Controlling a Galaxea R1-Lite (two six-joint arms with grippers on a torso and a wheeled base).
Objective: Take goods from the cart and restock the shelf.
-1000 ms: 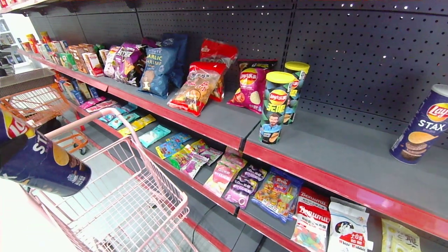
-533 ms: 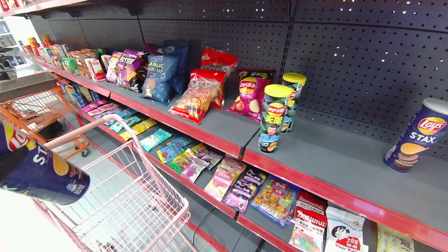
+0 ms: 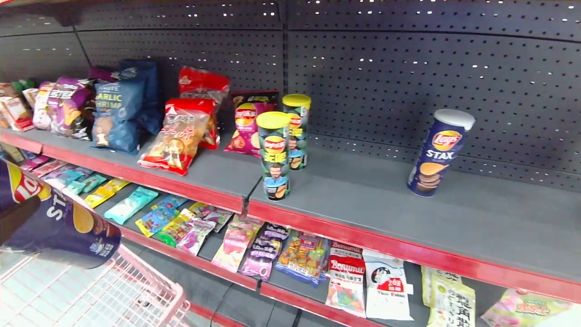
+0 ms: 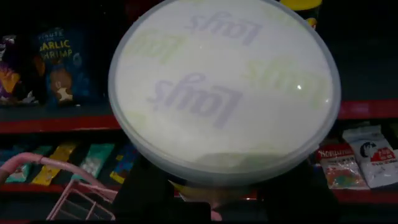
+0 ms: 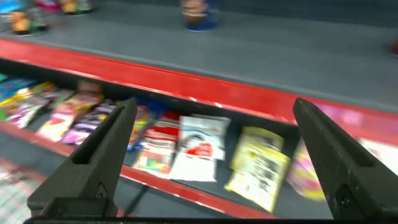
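Observation:
A dark blue chip can (image 3: 59, 222) lies tilted at the lower left of the head view, above the pink cart (image 3: 113, 295). My left gripper (image 4: 217, 196) is shut on it, one dark finger (image 3: 16, 215) across its side. The can's white lid (image 4: 224, 87) faces the left wrist camera. A matching blue can (image 3: 438, 152) stands on the grey shelf (image 3: 363, 195) with the red front edge, to the right. My right gripper (image 5: 214, 168) is open with nothing between its fingers, in front of the lower shelf's snack packs (image 5: 199, 146).
Two yellow-lidded cans (image 3: 273, 154) stand mid-shelf, with chip bags (image 3: 177, 141) to their left. Bare shelf lies between the yellow-lidded cans and the blue can, and right of it. Candy packs (image 3: 254, 245) fill the lower shelf. A black pegboard wall (image 3: 386, 72) backs the shelf.
The head camera has swung right, so the whole picture has slid left and the orange cart has left the view. The blue can stays held at the lower left.

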